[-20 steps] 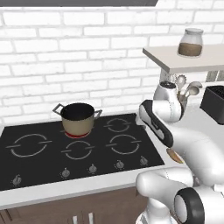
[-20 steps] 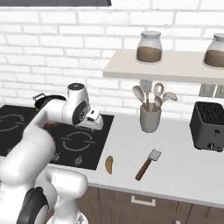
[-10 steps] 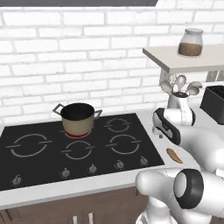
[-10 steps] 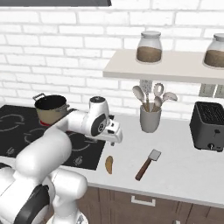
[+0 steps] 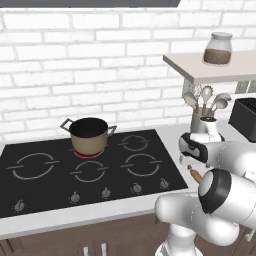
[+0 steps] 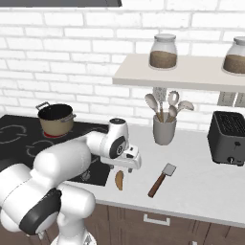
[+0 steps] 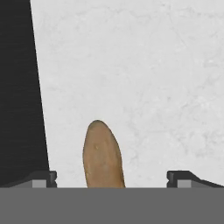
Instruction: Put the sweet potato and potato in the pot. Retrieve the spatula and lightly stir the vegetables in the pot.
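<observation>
Tan-brown sweet potato (image 7: 102, 155) lying at lower centre on pale counter (image 7: 153, 78), between wide-spread gripper (image 7: 113, 178) tips. Probably firm, smooth, fairly light; best pinched across the thick middle.

You have bare counter (image 7: 144, 78) all around the sweet potato (image 7: 102, 159); the cooktop edge (image 7: 19, 87) lies close on one side, the spatula (image 6: 161, 179) well apart.

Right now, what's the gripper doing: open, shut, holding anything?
Gripper: open and holding nothing; fingers spread wide above the sweet potato on the counter.
</observation>
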